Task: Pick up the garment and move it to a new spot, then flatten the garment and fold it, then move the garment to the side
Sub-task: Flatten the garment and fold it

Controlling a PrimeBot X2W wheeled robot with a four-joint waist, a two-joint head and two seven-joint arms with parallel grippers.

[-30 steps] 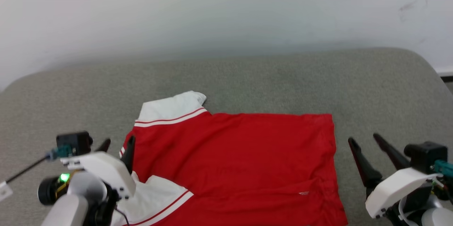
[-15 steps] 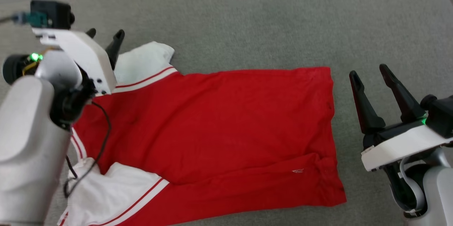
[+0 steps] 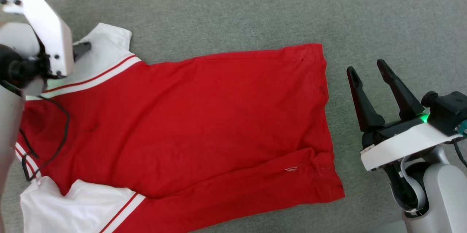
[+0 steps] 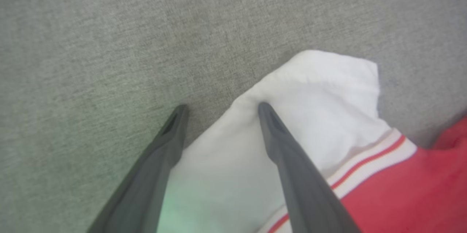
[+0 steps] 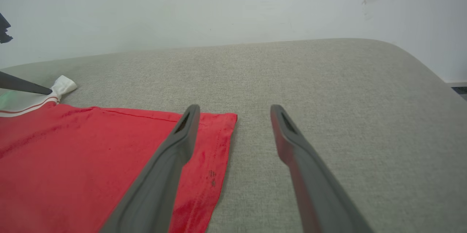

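Observation:
The red garment point(image 3: 204, 116) lies spread on the grey cushion, white sleeves to the left and hem point(image 3: 326, 116) to the right. My left gripper point(image 4: 222, 107) is open over the far white sleeve point(image 4: 328, 101); one finger is above the sleeve's cloth, the other above bare cushion, with nothing held. In the head view its white bracket hides most of it, and one dark finger point(image 3: 83, 48) shows over that sleeve point(image 3: 105, 43). My right gripper point(image 3: 366, 67) stands open just right of the hem. In its wrist view the right gripper point(image 5: 235, 108) straddles the far hem corner point(image 5: 222, 123).
The grey upholstered surface point(image 3: 237, 6) stretches beyond the garment on all far sides. A white wall point(image 5: 219, 3) rises behind it, and its rounded far right edge point(image 5: 419, 57) drops off. My left arm's black cable point(image 3: 64, 130) hangs over the garment's shoulder area.
The head camera has tilted down, shifting the whole picture. My left gripper has moved from the collar side up to the far white sleeve. The right gripper stays open beside the hem.

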